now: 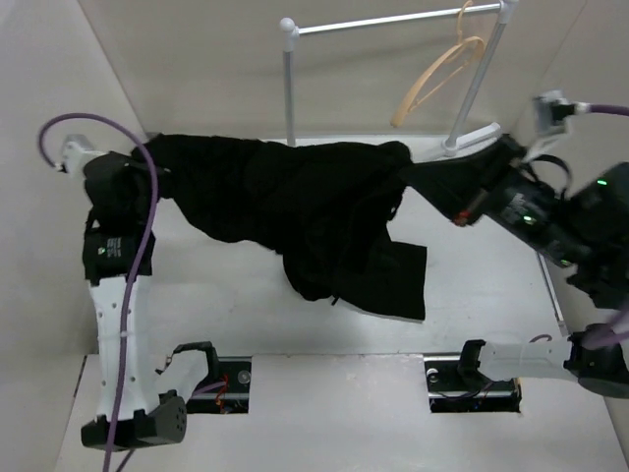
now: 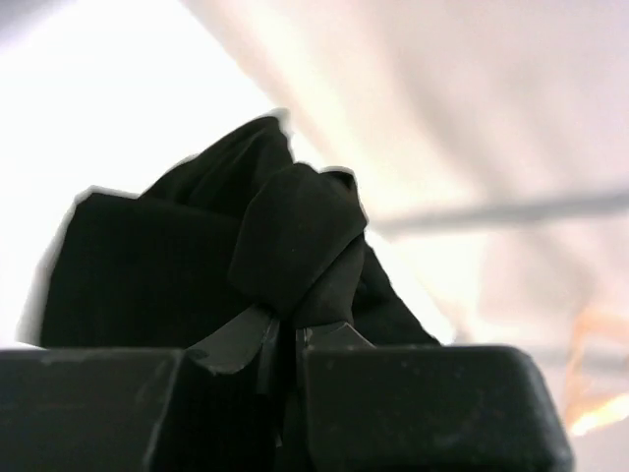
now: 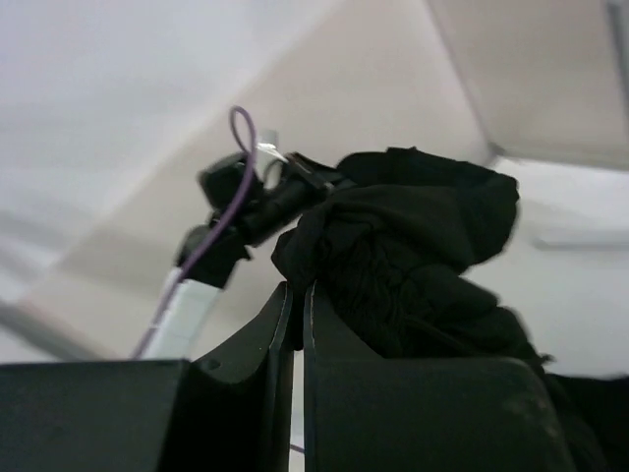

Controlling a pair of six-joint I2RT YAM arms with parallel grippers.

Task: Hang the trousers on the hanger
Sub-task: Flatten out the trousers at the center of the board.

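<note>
Trousers held at both ends by two grippers

Black trousers (image 1: 295, 206) stretch in a long, crumpled band from left to right across the back half of the white counter (image 1: 246, 305). The left gripper (image 1: 149, 162) holds the band's left end. In the left wrist view its fingers (image 2: 241, 344) are pressed together on a bunched fold of the dark cloth (image 2: 295, 236). The right gripper (image 1: 470, 205) holds the right end. The right wrist view shows its fingers (image 3: 280, 324) nearly touching each other, pinching a wad of the same fabric (image 3: 413, 256). Between the two arms the garment sags, and a loose flap hangs down in the middle towards the counter. Whether it touches the surface is unclear.

Behind the trousers, at the back right, stands a white tubular rack (image 1: 393, 20). The tan hanger (image 1: 437, 84) dangles from its top rail, tilted, well apart from the cloth and above it.
</note>
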